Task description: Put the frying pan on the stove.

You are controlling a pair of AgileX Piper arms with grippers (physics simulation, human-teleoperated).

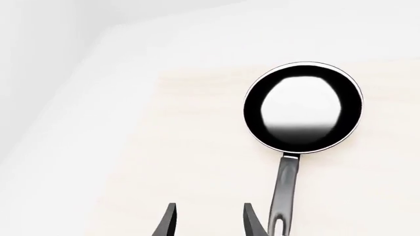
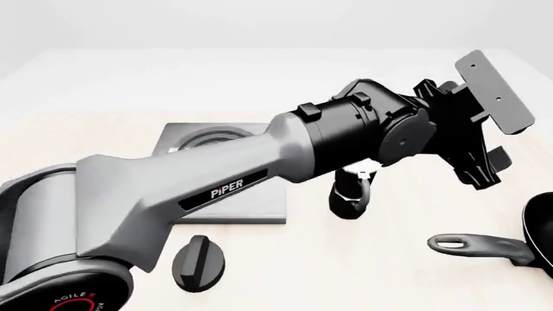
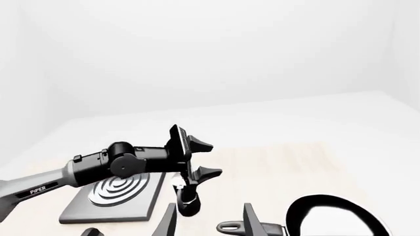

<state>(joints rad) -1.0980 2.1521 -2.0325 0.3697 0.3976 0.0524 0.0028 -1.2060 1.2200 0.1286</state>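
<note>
Knob-like object [image 2: 199, 262]: small, black, oval; I log it on the worktop [image 2: 363, 259] at the near left, just in front of the stove.
Stove [image 2: 250, 201]: flat grey slab with a silver ringed burner, left of centre; my left arm crosses over it and hides most of it.
Left gripper [image 2: 491, 170]: raised above the worktop, right of centre, over the space between stove and pan; in its wrist view I see the fingers [image 1: 252, 220] apart with nothing between them.
Moka pot [image 2: 350, 194]: black and silver, upright, just right of the stove and partly behind my left arm.
Frying pan [image 2: 493, 246]: flat on the worktop at the far right, well apart from the stove; handle points left, bowl cut by the frame edge.
Right gripper [image 3: 206, 221]: seen only in its wrist view; fingers apart, empty, aimed toward the pan handle.
</note>
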